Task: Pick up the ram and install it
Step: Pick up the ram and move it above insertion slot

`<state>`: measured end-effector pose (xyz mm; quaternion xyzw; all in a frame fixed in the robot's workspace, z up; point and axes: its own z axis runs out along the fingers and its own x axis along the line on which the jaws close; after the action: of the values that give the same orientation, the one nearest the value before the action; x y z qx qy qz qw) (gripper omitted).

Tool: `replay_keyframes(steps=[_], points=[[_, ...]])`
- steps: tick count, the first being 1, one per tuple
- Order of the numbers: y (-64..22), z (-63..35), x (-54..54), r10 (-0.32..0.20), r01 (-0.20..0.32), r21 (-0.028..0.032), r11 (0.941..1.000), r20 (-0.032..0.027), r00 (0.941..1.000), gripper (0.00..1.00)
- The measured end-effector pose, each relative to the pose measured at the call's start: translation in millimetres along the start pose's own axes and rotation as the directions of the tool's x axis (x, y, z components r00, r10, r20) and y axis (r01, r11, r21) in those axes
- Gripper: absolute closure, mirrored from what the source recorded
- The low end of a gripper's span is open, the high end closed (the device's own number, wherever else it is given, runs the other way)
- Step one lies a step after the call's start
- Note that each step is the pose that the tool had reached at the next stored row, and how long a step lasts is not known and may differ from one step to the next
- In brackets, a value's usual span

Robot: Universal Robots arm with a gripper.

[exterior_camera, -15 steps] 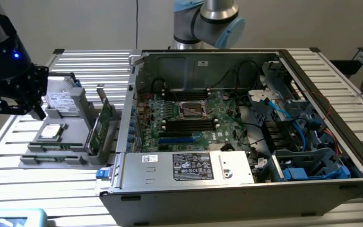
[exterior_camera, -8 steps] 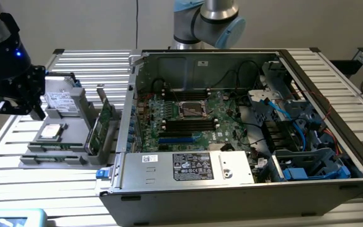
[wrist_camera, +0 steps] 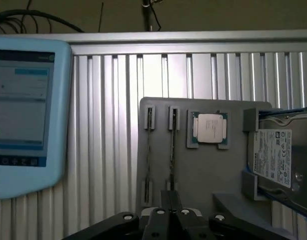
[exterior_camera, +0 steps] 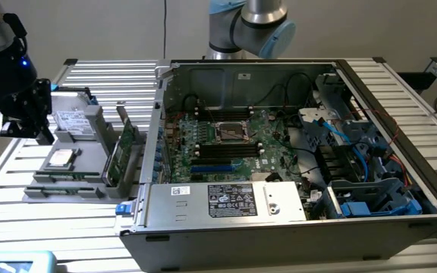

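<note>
Standing on edge in a slot of the grey holder point(wrist_camera: 203, 175), the ram point(wrist_camera: 172, 150) shows as a thin line with a clip at each end, and a second stick like it point(wrist_camera: 149, 150) sits in the slot just beside. The processor point(wrist_camera: 210, 128) lies in its own pocket next to them, and the hard drive point(wrist_camera: 278, 155) rests at the far side of the holder. The holder sits on the slatted tabletop point(wrist_camera: 113, 125), between a blue-framed tablet point(wrist_camera: 23, 110) and the open computer case point(exterior_camera: 241, 74). Inside the case, the black memory slots point(exterior_camera: 226, 149) on the motherboard look empty.

By that layout the task has hardly begun: the ram is not yet lifted, and both the pick and the seating in a slot are left to do.

The gripper point(wrist_camera: 171, 205) hangs above the holder, roughly in line with the ram but well clear of it. Its fingers are pressed together with nothing between them, and it touches nothing.
</note>
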<state>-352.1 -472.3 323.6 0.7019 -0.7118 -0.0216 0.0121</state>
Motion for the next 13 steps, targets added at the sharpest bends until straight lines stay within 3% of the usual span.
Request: replay_keyframes(steps=[5, 13], points=[[0.0, 0.0, 0.0, -0.060, 0.060, 0.0003, 0.9982, -0.0029, 0.9982, 0.89], [0.0, 0.0, 0.0, -0.061, 0.061, 0.0002, 0.9982, -0.0030, 0.9982, 0.89]])
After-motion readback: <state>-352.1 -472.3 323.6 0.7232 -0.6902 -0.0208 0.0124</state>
